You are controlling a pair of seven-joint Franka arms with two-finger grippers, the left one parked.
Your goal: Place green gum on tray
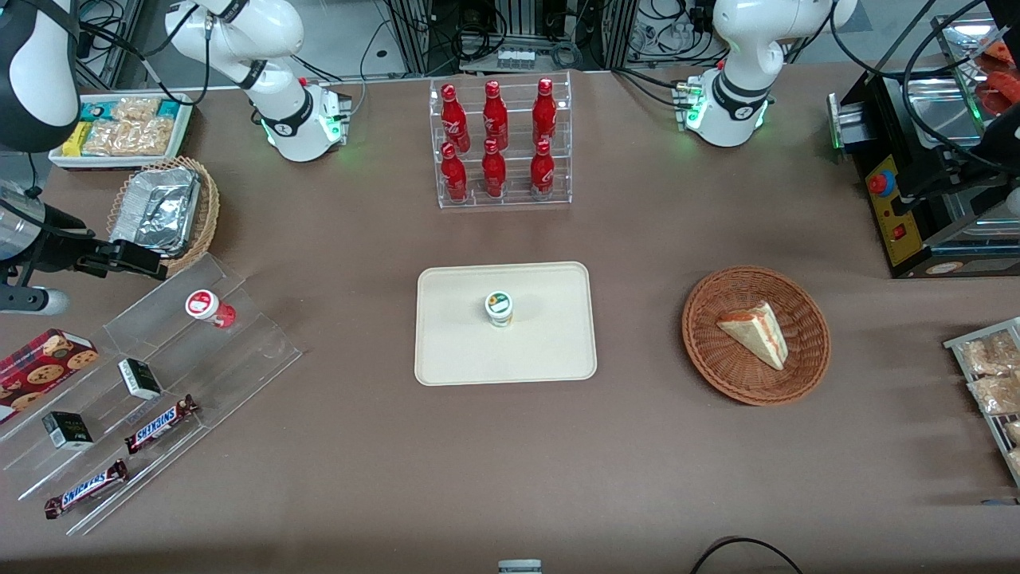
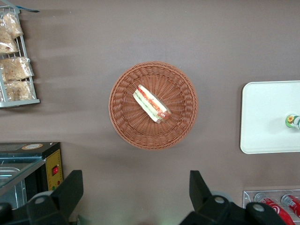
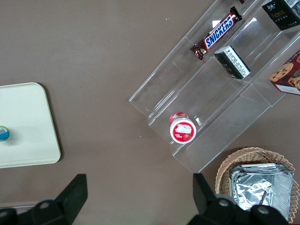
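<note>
The table point(image 1: 510, 462) is a broad brown matte surface that carries everything, and near its middle lies the tray point(image 1: 550, 351), a flat cream-beige rectangle with rounded corners and a low rim, smooth and bare apart from one item. Toward the working arm's end of the table a clear acrylic stepped stand point(image 1: 171, 399) holds snack bars, small dark boxes and the red-lidded bottle point(image 1: 209, 307); its tiers seem meant to keep each product separate and easy to reach from above. Beside the tray, toward the parked arm's end, a round woven basket point(image 1: 717, 367) cradles a wedge-shaped sandwich point(image 1: 755, 333), its deep sides likely keeping the soft item from sliding. Farther from the front camera than the tray, a clear rack point(image 1: 504, 143) stands red bottles upright in rows. The hand point(image 3: 139, 199) hangs high over the table near the acrylic stand, well apart from the tray, its two dark fingers spread wide with nothing between them. The green gum point(image 1: 500, 308), a small cylinder with a round white-and-green lid and a green-yellow body, stands upright on the tray near its centre, clear of the rim. Judging by that, the placing looks done, with the hand drawn off so as not to disturb the gum.
</note>
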